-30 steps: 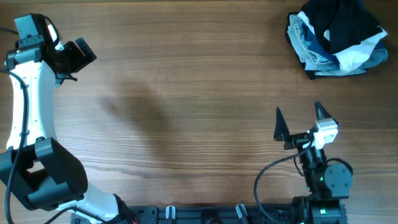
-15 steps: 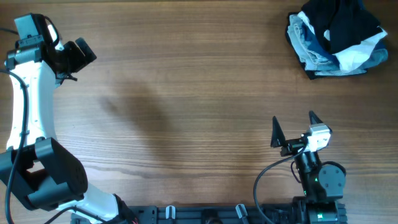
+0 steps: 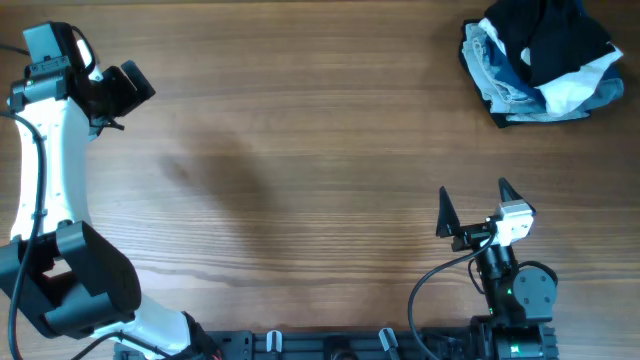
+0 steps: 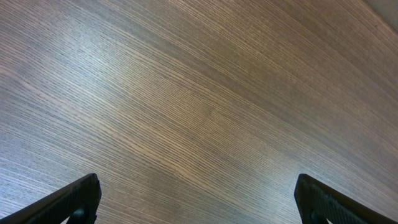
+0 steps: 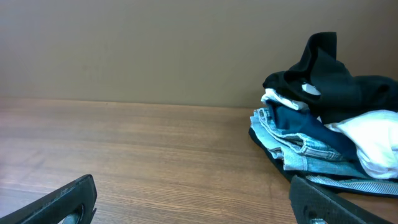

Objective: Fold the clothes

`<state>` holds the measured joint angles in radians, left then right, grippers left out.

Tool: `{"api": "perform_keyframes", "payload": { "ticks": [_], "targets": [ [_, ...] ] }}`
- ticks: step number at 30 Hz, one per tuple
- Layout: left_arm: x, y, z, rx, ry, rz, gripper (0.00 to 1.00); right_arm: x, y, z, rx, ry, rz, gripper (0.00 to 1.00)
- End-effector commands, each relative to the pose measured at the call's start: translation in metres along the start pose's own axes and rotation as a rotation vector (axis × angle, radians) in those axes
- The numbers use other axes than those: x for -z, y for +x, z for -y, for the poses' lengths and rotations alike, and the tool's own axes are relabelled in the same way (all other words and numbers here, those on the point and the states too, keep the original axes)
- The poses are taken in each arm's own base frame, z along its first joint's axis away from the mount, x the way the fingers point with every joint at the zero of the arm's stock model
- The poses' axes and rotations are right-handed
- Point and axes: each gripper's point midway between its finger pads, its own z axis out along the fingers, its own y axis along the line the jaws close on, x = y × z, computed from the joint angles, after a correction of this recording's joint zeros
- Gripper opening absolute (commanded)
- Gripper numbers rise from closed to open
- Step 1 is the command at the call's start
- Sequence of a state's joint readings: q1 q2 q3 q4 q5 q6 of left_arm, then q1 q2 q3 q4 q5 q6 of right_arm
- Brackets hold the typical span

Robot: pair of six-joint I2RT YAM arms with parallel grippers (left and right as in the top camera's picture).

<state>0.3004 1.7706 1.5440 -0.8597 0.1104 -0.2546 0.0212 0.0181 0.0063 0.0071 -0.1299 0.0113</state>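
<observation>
The black garment [image 3: 540, 32] lies crumpled on top of a pile at the table's far right corner; it also shows in the right wrist view [image 5: 336, 81]. No logo shows. My right gripper [image 3: 474, 204] is open and empty near the front right, well short of the pile. In its wrist view the gripper [image 5: 199, 205] has its jaws wide apart over bare wood. My left gripper [image 3: 128, 88] is at the far left, raised; in its wrist view the gripper [image 4: 199, 202] is open and empty over bare wood.
In the pile, light-blue denim pieces [image 3: 495, 75] and a white garment [image 3: 575, 88] lie under and beside the black one; they also show in the right wrist view, denim [image 5: 298, 140] and white [image 5: 373, 140]. The wooden table [image 3: 320, 150] spans the view.
My right gripper has drawn back toward the front edge and slightly left over the first half second, then held still. The left arm and the pile have not moved.
</observation>
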Motion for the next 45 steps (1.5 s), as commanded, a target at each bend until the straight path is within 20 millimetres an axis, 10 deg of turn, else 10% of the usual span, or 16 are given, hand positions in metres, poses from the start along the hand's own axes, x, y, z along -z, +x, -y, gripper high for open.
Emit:
{"api": "perform_keyframes", "payload": {
  "ticks": [1,15,26,35,45],
  "targets": [
    [-0.001,-0.002,0.003,0.014,0.013,0.000,1.00,0.000,-0.001,0.002,-0.015,0.011,0.005,1.00],
    [0.006,-0.005,0.005,0.012,0.019,0.018,1.00,0.000,-0.001,0.002,-0.015,0.011,0.004,1.00],
    [0.116,-0.011,0.044,-0.067,0.116,0.242,1.00,0.000,-0.001,0.002,-0.015,0.011,0.004,1.00],
    [0.175,0.029,0.087,-0.327,0.378,0.478,1.00,0.000,-0.001,0.002,-0.015,0.011,0.004,1.00],
    [0.152,0.111,0.058,-0.375,0.503,0.783,1.00,0.000,-0.001,0.002,-0.015,0.011,0.004,1.00]
  ]
}}
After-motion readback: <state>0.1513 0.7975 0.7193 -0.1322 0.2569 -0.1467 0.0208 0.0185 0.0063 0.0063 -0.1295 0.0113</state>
